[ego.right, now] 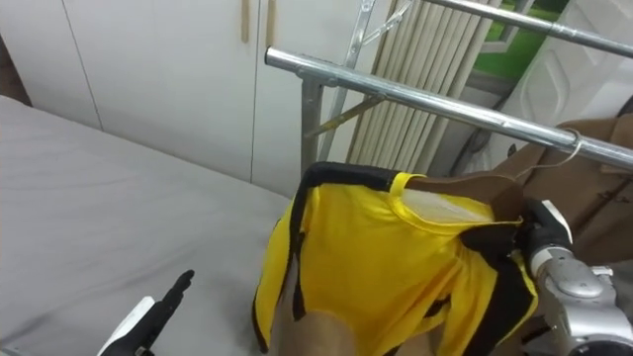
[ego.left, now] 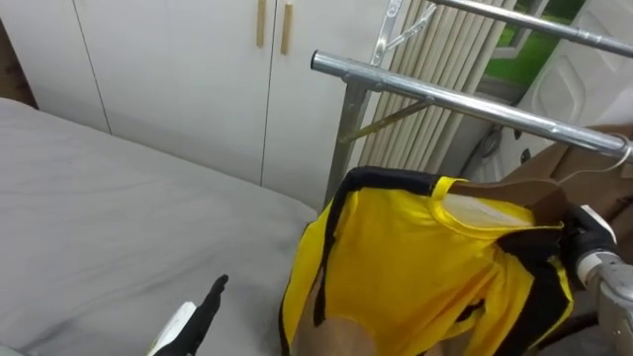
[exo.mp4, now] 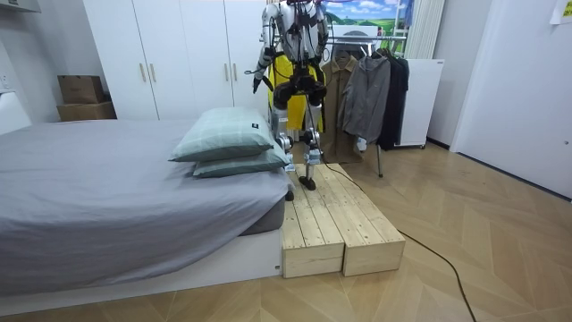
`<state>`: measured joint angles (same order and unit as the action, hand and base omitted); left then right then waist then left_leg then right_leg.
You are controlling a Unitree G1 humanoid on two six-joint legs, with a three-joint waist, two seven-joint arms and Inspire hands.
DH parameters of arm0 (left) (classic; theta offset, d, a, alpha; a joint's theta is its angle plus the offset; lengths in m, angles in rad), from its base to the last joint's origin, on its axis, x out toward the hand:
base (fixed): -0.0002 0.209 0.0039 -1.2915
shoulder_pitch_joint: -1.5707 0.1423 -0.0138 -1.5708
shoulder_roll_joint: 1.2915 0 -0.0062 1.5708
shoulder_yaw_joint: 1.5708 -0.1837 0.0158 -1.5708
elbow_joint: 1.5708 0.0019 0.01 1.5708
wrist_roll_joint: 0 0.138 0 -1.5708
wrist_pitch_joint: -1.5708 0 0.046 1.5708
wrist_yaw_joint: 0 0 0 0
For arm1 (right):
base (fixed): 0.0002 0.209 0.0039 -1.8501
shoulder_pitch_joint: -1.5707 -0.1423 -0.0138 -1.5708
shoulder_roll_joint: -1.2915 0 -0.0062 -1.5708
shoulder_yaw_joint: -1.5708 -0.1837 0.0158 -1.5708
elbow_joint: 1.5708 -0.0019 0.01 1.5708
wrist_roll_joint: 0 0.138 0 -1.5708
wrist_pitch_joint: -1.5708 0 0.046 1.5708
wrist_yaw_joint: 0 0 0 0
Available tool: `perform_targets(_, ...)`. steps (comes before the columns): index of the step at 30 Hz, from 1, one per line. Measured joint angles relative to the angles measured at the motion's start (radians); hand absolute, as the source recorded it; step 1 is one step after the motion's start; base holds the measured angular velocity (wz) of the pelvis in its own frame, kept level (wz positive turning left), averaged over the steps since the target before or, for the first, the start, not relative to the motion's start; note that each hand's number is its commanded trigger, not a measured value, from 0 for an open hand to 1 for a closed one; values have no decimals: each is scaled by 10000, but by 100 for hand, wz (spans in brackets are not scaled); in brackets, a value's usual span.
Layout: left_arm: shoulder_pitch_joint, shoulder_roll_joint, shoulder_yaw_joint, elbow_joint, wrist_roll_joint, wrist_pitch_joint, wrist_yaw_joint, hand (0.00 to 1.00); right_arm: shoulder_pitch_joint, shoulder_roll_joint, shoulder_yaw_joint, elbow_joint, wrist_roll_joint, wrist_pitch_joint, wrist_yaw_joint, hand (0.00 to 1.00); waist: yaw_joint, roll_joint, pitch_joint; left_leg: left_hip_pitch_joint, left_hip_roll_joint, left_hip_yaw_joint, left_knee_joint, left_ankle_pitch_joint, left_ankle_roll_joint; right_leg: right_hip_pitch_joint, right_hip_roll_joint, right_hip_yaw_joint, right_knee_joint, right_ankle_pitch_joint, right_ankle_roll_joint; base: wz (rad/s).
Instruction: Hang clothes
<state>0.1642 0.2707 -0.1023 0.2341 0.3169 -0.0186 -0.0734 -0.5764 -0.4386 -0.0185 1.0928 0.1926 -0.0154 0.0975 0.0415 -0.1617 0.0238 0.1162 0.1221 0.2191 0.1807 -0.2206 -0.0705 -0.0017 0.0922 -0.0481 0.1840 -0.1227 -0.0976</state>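
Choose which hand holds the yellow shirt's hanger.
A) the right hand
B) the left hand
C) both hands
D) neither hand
A: the right hand curls its fingers on the wooden hanger inside the yellow shirt, while the left hand is open over the bed, apart from it.

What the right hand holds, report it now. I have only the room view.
Observer: The right hand is curled round the shoulder of a yellow shirt that sits on a wooden hanger.
Operator: Give me the hook.
Observer: The hanger's hook is right at the metal rail; I cannot tell whether it is over it.
Operator: Now the left hand.
Observer: The left hand hangs open above the grey bed, holding nothing.
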Motion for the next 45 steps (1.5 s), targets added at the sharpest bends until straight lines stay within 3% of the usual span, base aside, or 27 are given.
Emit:
perform_targets(20,-58,-13,-467,-440,-5,-31,2,0,143,2,421,426,-3,-44,279,100,-113,-2,-11,143,5,-43,-4,0,0,167,10,-63,-121,-2,-3,1)
perform_targets(22,-58,-16,-519,-442,-10,-31,1,0,143,2,456,427,-6,-41,277,44,-112,-1,-12,142,3,-42,-1,0,0,154,10,-57,-117,-4,-6,0)
perform_targets(23,-59,-21,-532,-442,-7,-31,1,0,143,2,456,427,-6,-39,275,0,-106,-1,-12,140,3,-41,1,0,0,147,10,-57,-120,-4,-6,0)
perform_targets(39,-58,-16,-573,-375,-1,27,1,0,134,-15,348,681,380,-9,133,0,-117,20,-24,135,15,-18,7,0,0,127,17,-59,-73,1,-16,0)
perform_targets(45,-57,-23,-548,-376,-1,59,3,0,-76,-96,343,681,426,66,-49,0,-117,78,-65,-6,8,11,26,1,-1,-129,6,-26,125,-5,-25,-2)
